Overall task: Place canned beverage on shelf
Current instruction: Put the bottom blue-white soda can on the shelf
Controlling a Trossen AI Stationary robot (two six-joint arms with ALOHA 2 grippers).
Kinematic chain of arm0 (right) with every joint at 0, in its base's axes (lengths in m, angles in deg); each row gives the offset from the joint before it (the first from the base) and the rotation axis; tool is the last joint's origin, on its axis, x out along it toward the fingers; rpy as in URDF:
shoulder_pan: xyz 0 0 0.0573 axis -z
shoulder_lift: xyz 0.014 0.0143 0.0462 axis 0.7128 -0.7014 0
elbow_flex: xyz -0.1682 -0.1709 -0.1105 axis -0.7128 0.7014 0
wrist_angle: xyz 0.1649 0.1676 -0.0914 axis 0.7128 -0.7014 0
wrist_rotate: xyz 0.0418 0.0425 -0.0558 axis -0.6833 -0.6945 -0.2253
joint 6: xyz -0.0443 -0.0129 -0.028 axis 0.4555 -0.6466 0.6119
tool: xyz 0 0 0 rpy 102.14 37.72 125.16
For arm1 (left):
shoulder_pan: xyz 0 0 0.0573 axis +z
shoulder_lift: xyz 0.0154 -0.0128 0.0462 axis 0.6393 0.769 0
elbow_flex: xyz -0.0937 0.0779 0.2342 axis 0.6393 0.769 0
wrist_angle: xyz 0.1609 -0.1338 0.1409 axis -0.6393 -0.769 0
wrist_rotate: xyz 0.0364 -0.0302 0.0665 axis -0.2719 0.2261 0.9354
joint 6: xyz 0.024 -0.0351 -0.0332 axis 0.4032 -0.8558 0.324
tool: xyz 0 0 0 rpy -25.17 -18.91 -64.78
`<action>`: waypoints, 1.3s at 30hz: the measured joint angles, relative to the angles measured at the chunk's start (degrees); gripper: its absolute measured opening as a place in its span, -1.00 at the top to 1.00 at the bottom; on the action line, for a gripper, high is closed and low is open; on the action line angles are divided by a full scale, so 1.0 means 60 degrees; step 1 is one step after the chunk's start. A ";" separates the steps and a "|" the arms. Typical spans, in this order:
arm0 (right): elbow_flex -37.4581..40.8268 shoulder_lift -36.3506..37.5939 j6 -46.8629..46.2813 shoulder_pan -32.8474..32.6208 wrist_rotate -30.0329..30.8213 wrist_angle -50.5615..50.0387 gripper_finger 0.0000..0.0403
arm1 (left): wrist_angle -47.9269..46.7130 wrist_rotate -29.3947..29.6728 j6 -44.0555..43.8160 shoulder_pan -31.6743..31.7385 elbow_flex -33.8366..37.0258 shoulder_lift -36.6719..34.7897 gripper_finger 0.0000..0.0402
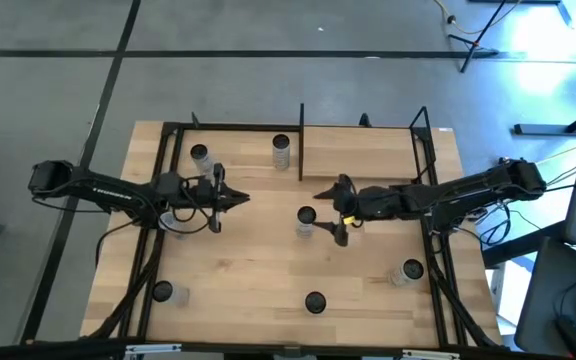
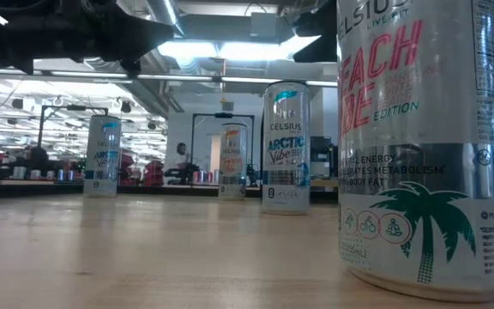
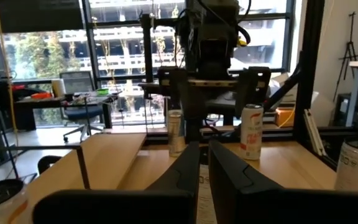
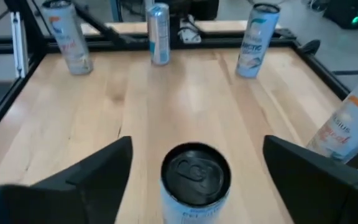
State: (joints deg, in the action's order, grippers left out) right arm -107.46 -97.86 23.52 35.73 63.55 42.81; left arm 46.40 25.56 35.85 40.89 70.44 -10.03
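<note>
sealed can (image 4: pixel 196 180) upright between spread right claw (image 4: pixel 194 177) fingers, untouched; left claw (image 3: pixel 204 171) pressed together

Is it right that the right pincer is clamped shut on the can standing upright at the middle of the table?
Not quite. The right pincer is open: in the right wrist view its fingers stand wide on either side of the can, clear of it. The rest holds: the can stands upright at the middle of the table.
</note>
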 joint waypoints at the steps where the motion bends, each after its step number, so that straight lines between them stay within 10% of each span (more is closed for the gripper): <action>1: -0.0073 -0.0038 -0.0023 -0.0003 -0.0007 -0.0049 -0.79 | -0.0005 0.0003 -0.0002 -0.0027 -0.0003 0.0000 0.93; 29: -0.0091 -0.2332 -0.0847 -0.0004 0.0753 0.0574 -0.81 | 0.0027 0.0299 -0.0063 -0.0270 0.0000 0.0000 0.93; 39: -0.0088 -0.2110 -0.0098 0.0000 0.0732 0.0535 -0.06 | 0.0049 0.0335 -0.0059 -0.0266 0.0000 0.0000 0.93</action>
State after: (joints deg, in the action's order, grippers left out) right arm -107.99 -110.53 22.93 35.73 67.94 46.03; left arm 46.69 27.57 35.50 39.29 70.44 -10.03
